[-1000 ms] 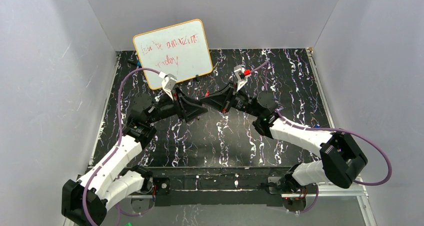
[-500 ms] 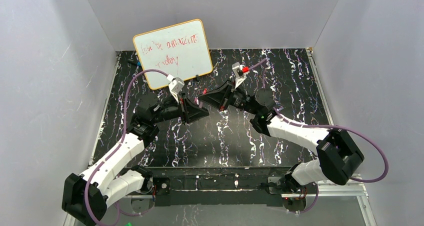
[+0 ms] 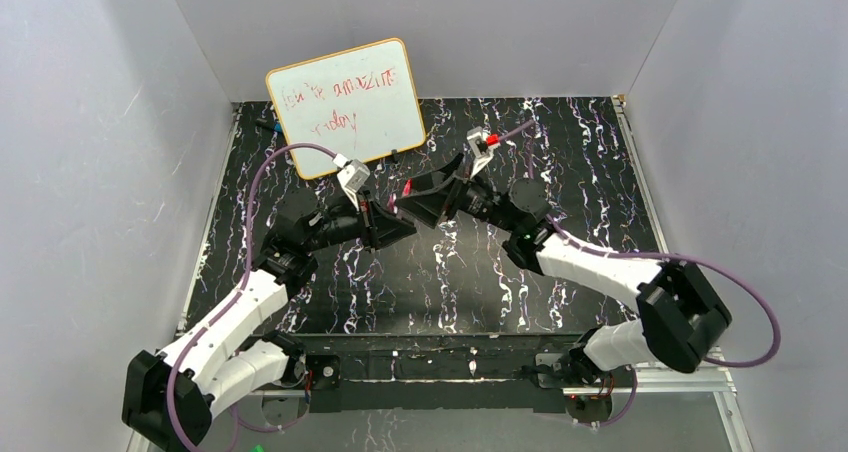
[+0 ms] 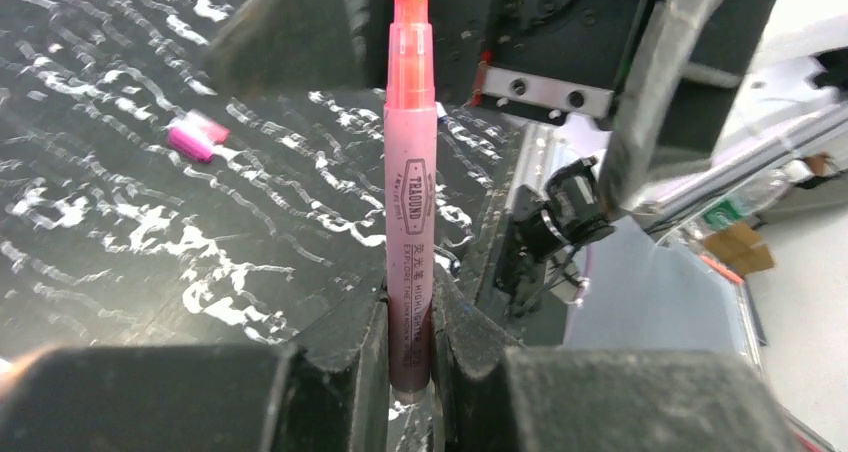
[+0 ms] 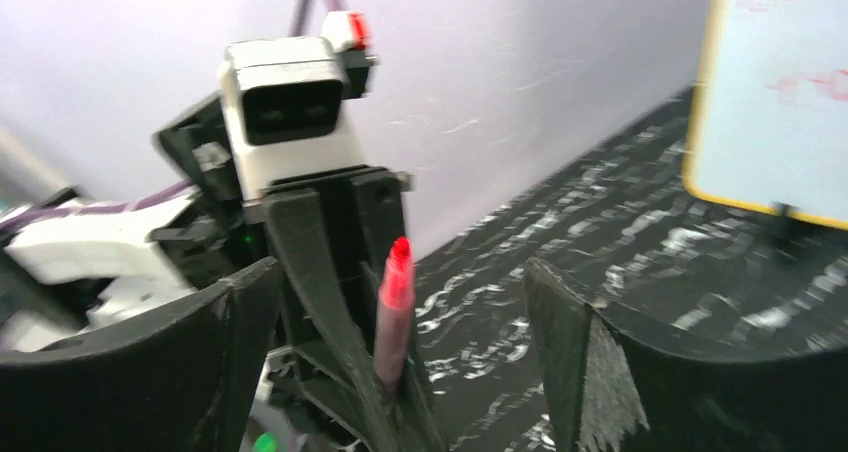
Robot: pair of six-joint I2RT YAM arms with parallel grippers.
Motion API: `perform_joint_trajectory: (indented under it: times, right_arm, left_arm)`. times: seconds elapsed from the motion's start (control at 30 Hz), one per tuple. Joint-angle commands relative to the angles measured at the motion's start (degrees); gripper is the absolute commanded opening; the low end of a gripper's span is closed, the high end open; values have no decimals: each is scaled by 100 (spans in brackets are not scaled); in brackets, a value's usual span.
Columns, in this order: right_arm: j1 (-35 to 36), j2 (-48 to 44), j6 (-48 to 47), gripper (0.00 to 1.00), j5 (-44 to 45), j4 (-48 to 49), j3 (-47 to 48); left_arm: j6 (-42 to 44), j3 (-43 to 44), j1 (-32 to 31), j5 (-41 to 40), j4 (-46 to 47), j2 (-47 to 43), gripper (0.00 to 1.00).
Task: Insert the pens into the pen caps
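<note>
My left gripper (image 4: pixel 409 324) is shut on the lower end of a pink-red pen (image 4: pixel 409 172). The pen stands straight out from the jaws with its bare orange-red tip pointing at the right gripper. A small magenta pen cap (image 4: pixel 197 137) lies on the black mat to the right. My right gripper (image 5: pixel 400 272) is open wide, its fingers (image 5: pixel 560 342) spread on either side of the pen (image 5: pixel 393 307) without touching it. In the top view both grippers meet mid-table, the left gripper (image 3: pixel 388 222) and the right gripper (image 3: pixel 420 204), with the pen (image 3: pixel 404 193) between them.
A whiteboard (image 3: pixel 347 107) with red writing leans at the back left, and a dark marker (image 3: pixel 265 125) lies beside it. White walls enclose the black marbled mat (image 3: pixel 560 162) on three sides. Purple cables loop from both wrists.
The left jaws have closed onto the pen and the right jaws have sprung open off it. The left gripper shifted slightly downward.
</note>
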Motion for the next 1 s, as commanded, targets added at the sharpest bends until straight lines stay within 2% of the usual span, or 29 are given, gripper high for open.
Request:
perform_joint_trajectory:
  times: [0.0,0.07,0.13,0.2,0.27,0.33,0.37,0.47,0.53,0.57,0.63,0.7,0.77,0.97]
  right_arm:
    - [-90,-1167,-267,99,1961,-937,-659]
    - [-191,-1951,-268,99,3044,-1045,-1307]
    - [-346,-2688,-275,99,3756,-1410,-1819]
    - [-586,-3248,-315,99,4178,-2267,-1951]
    - [-762,-3242,-323,99,4432,-3443,-1683]
    - [-1284,-2746,-287,98,4215,-4745,-1127]
    - [-1680,-2345,-274,96,3756,-5192,-851]
    - [-2822,-796,-411,79,2045,-5741,-184]
    - [-3122,150,-771,70,1560,-6363,426]
    - [-3143,564,-1014,67,1499,-6653,805]
    - [-3143,1319,-1484,52,1423,-7216,1521]
    - [-3109,1809,-1870,44,1327,-7532,2059]
    - [-2966,2057,-2161,41,1669,-7798,2440]
    - [-2296,2617,-2881,43,3006,-8641,3398]
  left_arm:
    - [834,349,-19,-829,-1480,-286,0]
    - [1121,376,-18,-1592,-2057,-400,0]
    - [1329,369,-10,-2186,-2444,-488,0]
    - [1472,374,-9,-2707,-2752,-521,0]
    - [1575,373,-1,-3102,-2978,-524,0]
    - [1681,430,8,-3302,-3165,-523,0]
    - [1722,442,15,-3337,-3207,-535,0]
    - [1748,437,42,-3389,-3254,-617,0]
    - [1758,434,59,-3399,-3348,-642,0]
    - [1766,437,61,-3394,-3372,-658,0]
    - [1777,431,65,-3369,-3428,-681,0]
    - [1760,420,70,-3262,-3402,-679,0]
    - [1755,424,78,-3190,-3392,-647,0]
    - [1751,461,87,-3006,-3401,-559,0]
